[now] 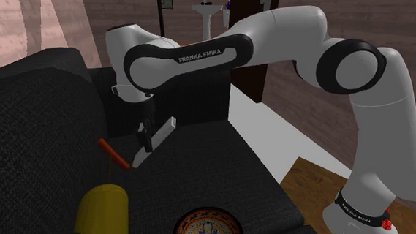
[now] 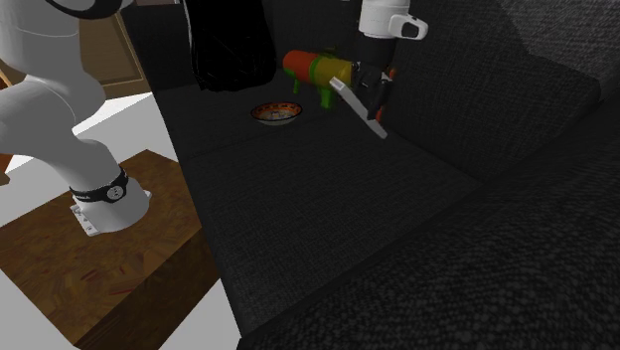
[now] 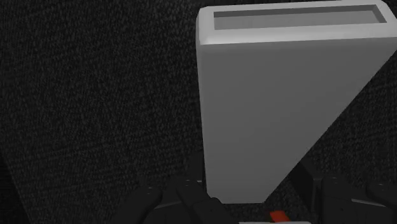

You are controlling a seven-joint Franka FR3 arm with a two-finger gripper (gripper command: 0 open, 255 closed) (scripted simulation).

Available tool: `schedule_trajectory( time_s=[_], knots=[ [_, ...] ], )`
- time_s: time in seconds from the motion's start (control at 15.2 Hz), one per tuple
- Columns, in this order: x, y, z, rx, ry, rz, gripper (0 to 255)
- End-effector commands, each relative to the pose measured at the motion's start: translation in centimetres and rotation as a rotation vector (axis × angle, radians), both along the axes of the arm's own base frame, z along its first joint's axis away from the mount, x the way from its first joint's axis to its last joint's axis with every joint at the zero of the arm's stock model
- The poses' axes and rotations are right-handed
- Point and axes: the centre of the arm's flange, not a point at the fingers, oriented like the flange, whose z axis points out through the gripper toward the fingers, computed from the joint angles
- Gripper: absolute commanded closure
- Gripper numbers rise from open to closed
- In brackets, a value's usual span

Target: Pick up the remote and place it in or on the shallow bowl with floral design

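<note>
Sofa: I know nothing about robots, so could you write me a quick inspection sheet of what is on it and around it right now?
Surface: dark fabric sofa; the arm works over its seat.
Job's things: grey remote, tilted, clasped in the tool; patterned bowl on the seat, apart from the remote.
Clutter: yellow and green toy beside the bowl; thin orange stick near the remote.
Grippers: tool shut on the remote.
Cables: nothing seen.
Surroundings: wooden stand under the arm, white floor around it.
</note>
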Motion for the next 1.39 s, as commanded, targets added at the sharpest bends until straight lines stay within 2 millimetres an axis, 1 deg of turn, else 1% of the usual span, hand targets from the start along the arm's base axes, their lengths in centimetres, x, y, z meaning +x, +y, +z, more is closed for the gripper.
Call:
schedule_trajectory(
  time_s=[0.0,1.32],
  knots=[
    [-2.0,0.4,0.1,0.002,-0.001,0.001,255],
    [-28.1,4.7,0.1,0.002,-0.001,0.001,255]
  ],
)
